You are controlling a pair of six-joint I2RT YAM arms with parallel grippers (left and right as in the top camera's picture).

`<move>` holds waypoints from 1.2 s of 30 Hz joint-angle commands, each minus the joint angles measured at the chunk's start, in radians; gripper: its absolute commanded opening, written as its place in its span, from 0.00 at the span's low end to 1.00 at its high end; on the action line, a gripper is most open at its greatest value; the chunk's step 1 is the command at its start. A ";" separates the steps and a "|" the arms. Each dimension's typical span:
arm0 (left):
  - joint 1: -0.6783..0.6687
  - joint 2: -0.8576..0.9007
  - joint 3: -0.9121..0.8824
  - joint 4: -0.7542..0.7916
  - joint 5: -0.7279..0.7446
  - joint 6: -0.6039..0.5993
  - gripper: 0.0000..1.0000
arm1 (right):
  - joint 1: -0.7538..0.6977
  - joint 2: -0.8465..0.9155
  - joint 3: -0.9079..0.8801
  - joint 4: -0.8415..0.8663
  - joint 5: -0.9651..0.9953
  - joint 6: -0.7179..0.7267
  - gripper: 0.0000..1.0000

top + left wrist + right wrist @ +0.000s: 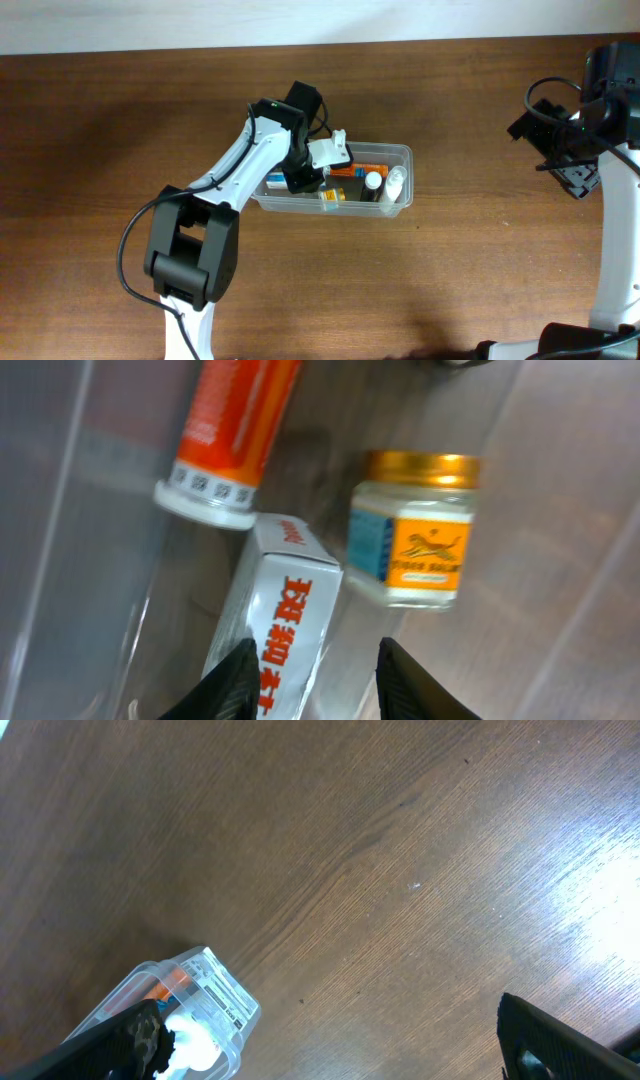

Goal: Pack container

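Observation:
The clear plastic container (400, 153) sits mid-table with small items in it: an orange tube (352, 171), a white bottle, a dark bottle with a white cap and a small box (330, 198). It also shows in the right wrist view (215, 982). My left gripper (305, 180) reaches into the container's left end. In the left wrist view its jaws (318, 680) are open and empty, just over a white box with red characters (280, 615). An orange tube (235, 430) and a gold-lidded jar (415, 530) lie beyond. My right gripper (330, 1045) is open and empty, raised at the far right (572, 175).
The brown wooden table (100, 150) spreads around the container. A pale wall strip (200, 20) runs along the far edge. The right arm's base and cables (600, 110) stand at the right edge.

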 commanded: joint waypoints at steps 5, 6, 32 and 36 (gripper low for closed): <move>0.023 0.012 0.008 -0.031 -0.111 -0.107 0.38 | -0.004 -0.013 0.015 0.000 0.002 -0.003 0.99; 0.023 0.006 0.008 -0.047 -0.108 -0.120 0.38 | -0.004 -0.013 0.015 0.000 0.002 -0.003 0.99; 0.317 -0.887 0.043 -0.355 -0.379 -0.800 0.99 | -0.004 -0.013 0.015 0.000 0.002 -0.003 0.98; 0.491 -1.059 0.043 -0.420 -0.378 -0.810 1.00 | -0.004 -0.013 0.015 0.000 0.002 -0.003 0.98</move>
